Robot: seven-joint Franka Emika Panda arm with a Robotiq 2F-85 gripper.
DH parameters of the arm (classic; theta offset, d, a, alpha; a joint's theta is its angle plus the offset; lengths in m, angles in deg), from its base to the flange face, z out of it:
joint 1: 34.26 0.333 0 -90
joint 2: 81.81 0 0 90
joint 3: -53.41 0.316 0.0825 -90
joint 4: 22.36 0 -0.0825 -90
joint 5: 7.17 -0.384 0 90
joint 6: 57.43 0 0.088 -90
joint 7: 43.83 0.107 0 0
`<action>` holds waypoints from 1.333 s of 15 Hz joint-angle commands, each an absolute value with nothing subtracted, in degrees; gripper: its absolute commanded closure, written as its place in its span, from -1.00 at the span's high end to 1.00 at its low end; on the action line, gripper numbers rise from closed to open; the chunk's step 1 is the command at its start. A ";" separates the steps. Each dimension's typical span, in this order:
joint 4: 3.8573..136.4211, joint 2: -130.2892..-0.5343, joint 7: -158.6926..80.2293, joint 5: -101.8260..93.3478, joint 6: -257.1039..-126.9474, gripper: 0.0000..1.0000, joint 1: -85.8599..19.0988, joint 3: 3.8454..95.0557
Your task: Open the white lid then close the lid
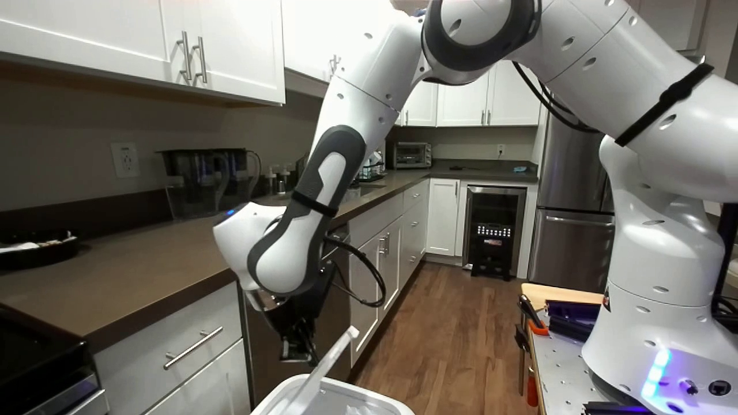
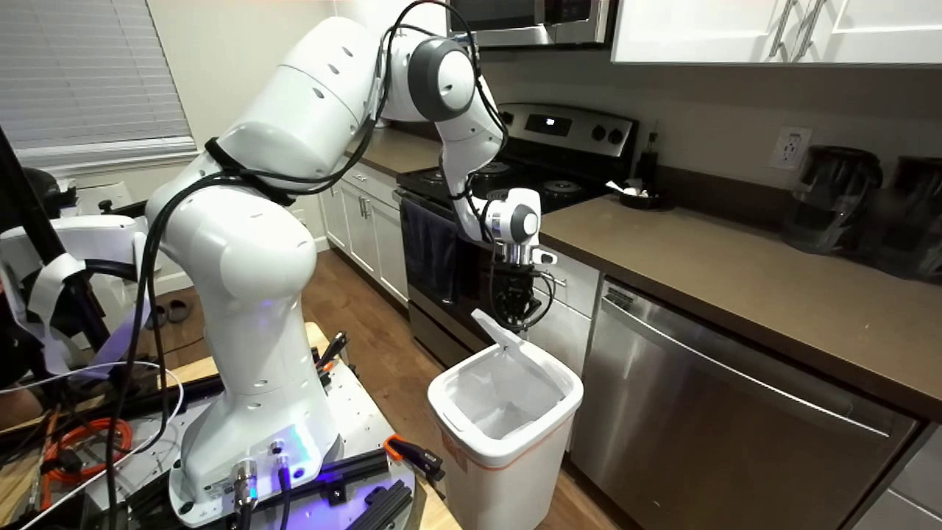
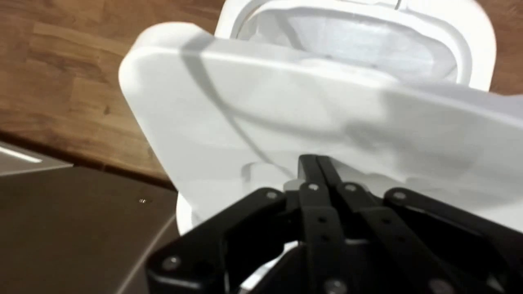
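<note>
The pincer (image 3: pixel 317 159) has its two fingers pressed snugly together, and hangs just beside the outer face of the white lid (image 3: pixel 245 110); I can't tell whether they touch. The lid stands open, tipped up at a slant. Lower than the pincer is the white trash bin (image 2: pixel 508 486).

Smooth white plastic lid (image 3: pixel 261 110), matt black hand (image 3: pixel 315 157), satin metal dishwasher front (image 2: pixel 699 419), faintly glossy wood floor (image 1: pixel 444 340)
</note>
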State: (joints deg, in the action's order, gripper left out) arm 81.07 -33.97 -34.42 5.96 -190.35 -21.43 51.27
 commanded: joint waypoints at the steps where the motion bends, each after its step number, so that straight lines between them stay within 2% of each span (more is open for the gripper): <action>1: 91.42 -33.80 -39.51 0.95 -201.08 -0.89 -28.72 54.90; 8: 99.11 -22.93 -43.15 0.42 -234.85 -0.87 -34.43 55.09; 12: 100.08 -13.05 -44.64 1.30 -249.71 -0.88 -40.08 60.04; 14: 99.78 -10.75 -45.18 2.78 -253.06 -0.88 -42.53 61.53; 16: 101.55 -13.70 -45.59 3.20 -251.51 -0.89 -42.86 61.61; 20: 102.39 -20.91 -46.37 2.71 -237.09 -0.88 -44.03 64.80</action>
